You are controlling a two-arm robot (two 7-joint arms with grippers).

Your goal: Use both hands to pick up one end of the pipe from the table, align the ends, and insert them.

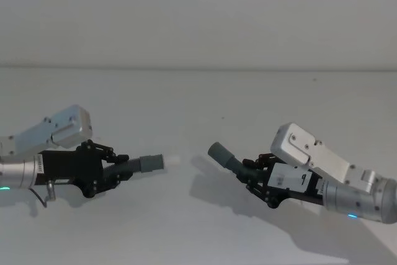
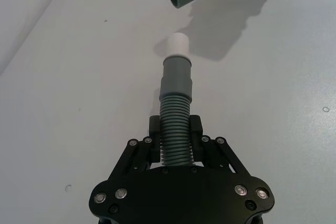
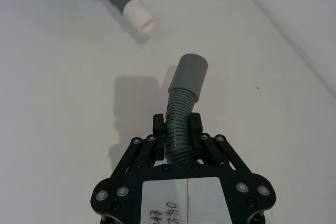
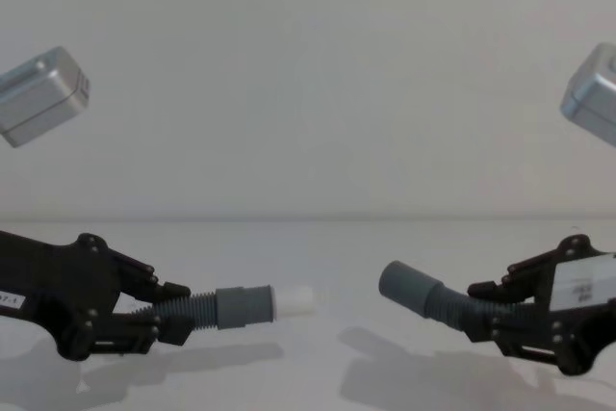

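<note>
My left gripper (image 1: 116, 169) is shut on the ribbed part of the lighter pipe piece (image 2: 175, 124), held just above the table (image 1: 186, 228). Its grey collar (image 4: 241, 307) and white spigot (image 2: 177, 44) point toward the right. My right gripper (image 1: 257, 175), the one with the white label, is shut on the darker pipe piece (image 3: 179, 114). That piece bends upward, and its plain socket cuff (image 1: 219, 152) faces the spigot (image 1: 173, 160). A short gap separates the two ends, and the cuff (image 4: 408, 285) sits slightly higher than the spigot (image 4: 296, 300).
The white table runs back to a plain pale wall (image 1: 198, 17). Both pipe pieces and arms cast shadows on the surface beneath them. Silver-grey arm links (image 4: 38, 93) hang at the upper corners of the chest view.
</note>
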